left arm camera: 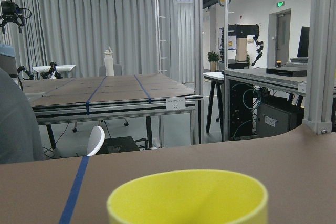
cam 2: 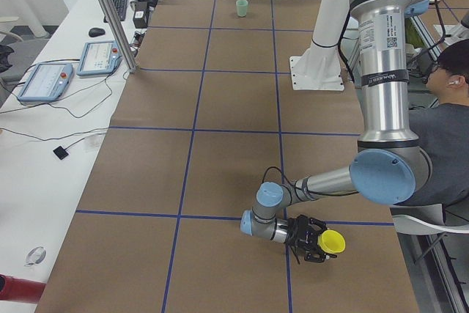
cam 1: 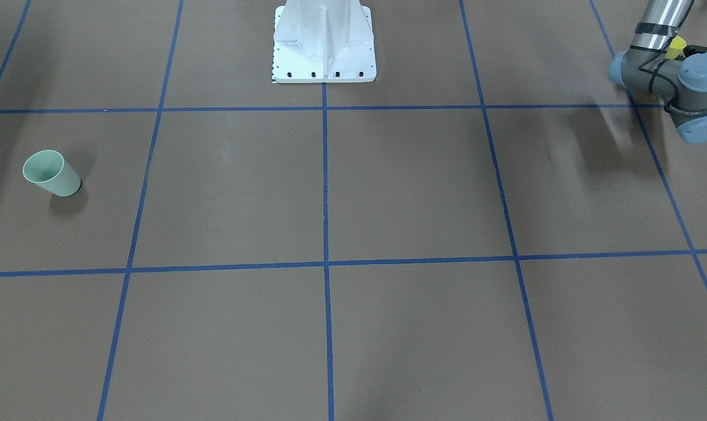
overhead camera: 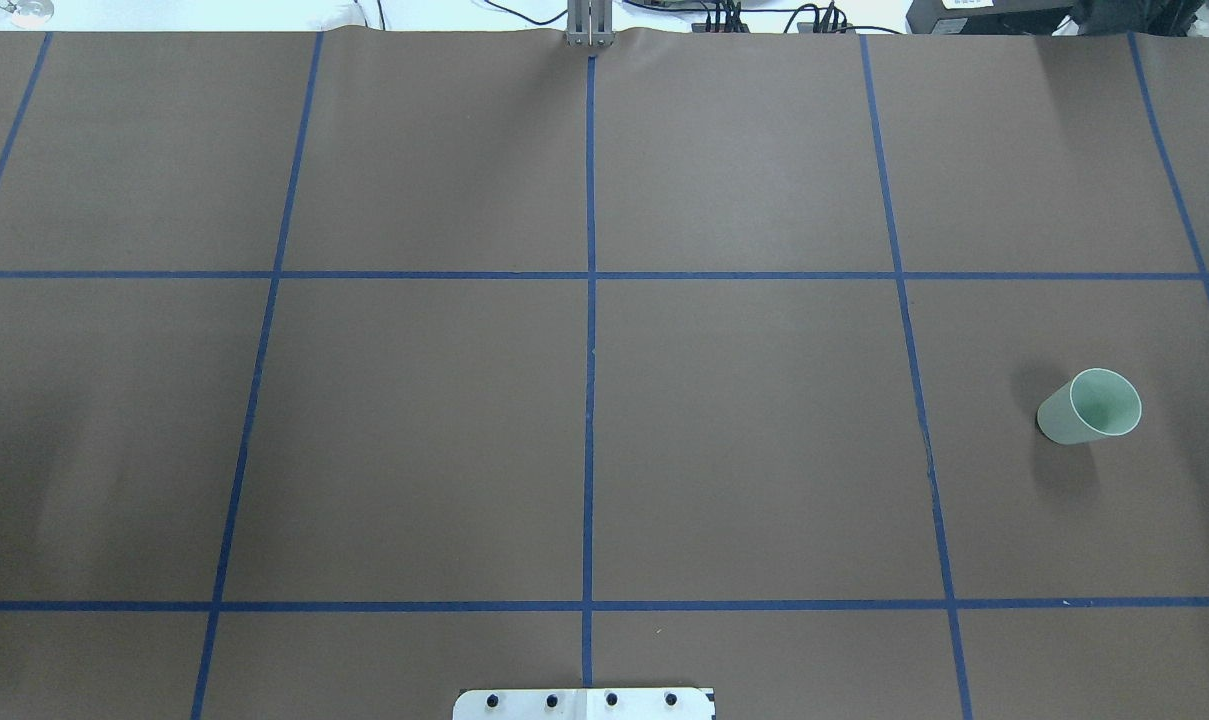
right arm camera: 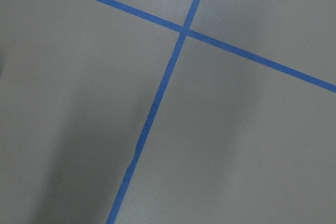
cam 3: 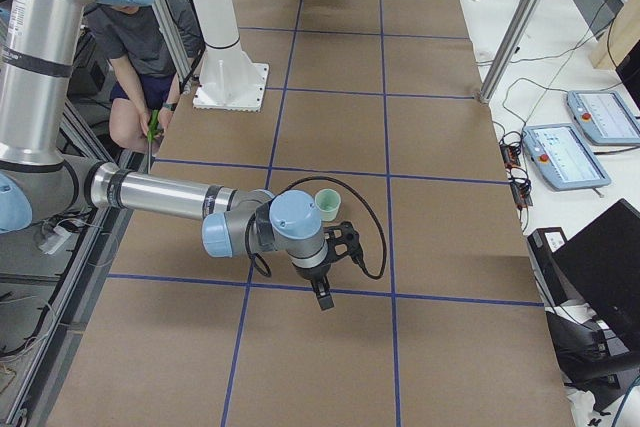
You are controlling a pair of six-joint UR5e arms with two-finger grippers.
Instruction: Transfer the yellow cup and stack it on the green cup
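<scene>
The yellow cup [cam 2: 333, 240] stands upright near the table's corner on my left side. It fills the bottom of the left wrist view [left arm camera: 186, 198], and a sliver of it shows behind the left arm [cam 1: 675, 48]. My left gripper [cam 2: 318, 242] lies level at the cup's side; I cannot tell whether it is open or shut. The green cup [overhead camera: 1089, 405] stands upright and alone on my right side [cam 1: 52, 172]. My right gripper [cam 3: 338, 245] hovers low near it, toward the table's end; it is open. The right wrist view shows only the table.
The white robot base [cam 1: 324, 44] stands at the table's middle edge. Blue tape lines [overhead camera: 590, 300] divide the brown table. A seated person [cam 2: 440, 122] is beside the left arm. Teach pendants [cam 2: 73, 67] and a metal post [cam 2: 110, 16] are at the far side.
</scene>
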